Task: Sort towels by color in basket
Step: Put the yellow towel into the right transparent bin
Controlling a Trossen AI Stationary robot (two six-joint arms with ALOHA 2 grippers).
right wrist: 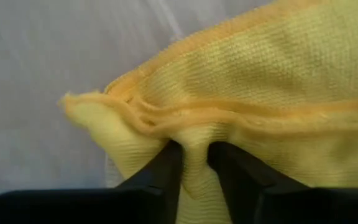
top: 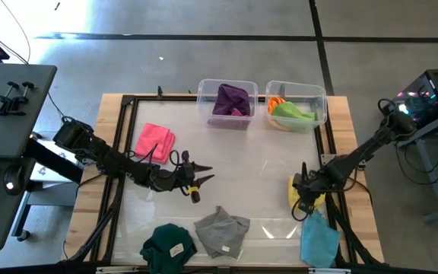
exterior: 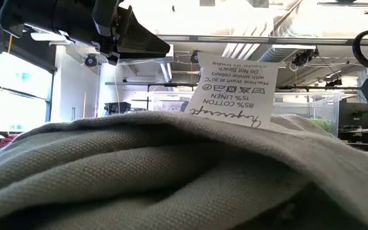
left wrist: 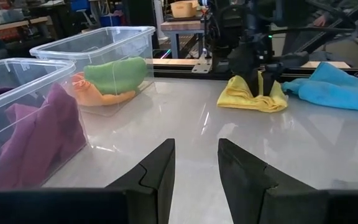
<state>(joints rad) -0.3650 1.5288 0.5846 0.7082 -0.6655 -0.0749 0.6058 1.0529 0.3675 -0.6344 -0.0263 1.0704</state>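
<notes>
Glossy tabletop (top: 257, 171), right gripper (right wrist: 194, 163) pinching ribbed yellow towel (right wrist: 260, 81)

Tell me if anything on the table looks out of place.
Nothing looks damaged or spilled. The right end effector is pinching the yellow towel. Pink, grey, dark green and light blue towels lie loose, unsorted.

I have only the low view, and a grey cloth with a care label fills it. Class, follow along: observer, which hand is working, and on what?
Observer: The right hand is pinching a fold of the yellow towel on the table.
Operator: And the left one?
Observer: The left hand is open and empty over bare table near the middle.
Operator: Anything sorted yet?
Observer: One clear bin holds a purple towel; the other clear bin holds a light green towel and an orange towel.
</notes>
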